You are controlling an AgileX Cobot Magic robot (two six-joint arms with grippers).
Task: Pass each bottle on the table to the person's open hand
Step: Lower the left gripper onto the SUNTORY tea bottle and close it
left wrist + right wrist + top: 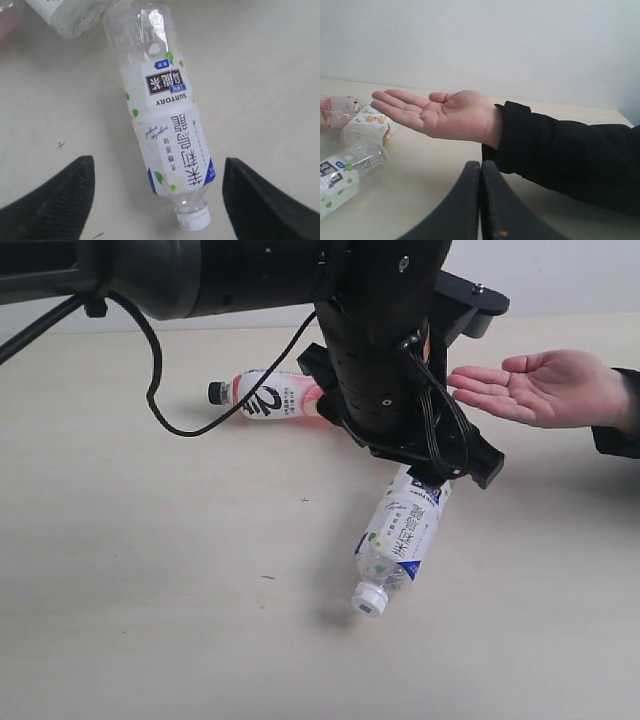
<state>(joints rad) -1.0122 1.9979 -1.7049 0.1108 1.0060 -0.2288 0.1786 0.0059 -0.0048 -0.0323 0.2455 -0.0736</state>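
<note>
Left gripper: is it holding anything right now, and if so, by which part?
Nothing is held. The left gripper is open, hovering above the white-capped bottle without touching it.

The left arm (300,280) angles down across the middle, the left gripper (156,161) spread wide. The right gripper (481,167) is pressed closed.

One pink bottle (337,109); one orange-printed bottle (367,125); one blue-printed bottle (345,175); one open hand (440,115); one table (420,170).

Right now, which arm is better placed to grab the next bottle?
Left. The left gripper, open, hovers above the Suntory bottle without touching it. The right gripper is shut, empty, and faces the person's open hand.
</note>
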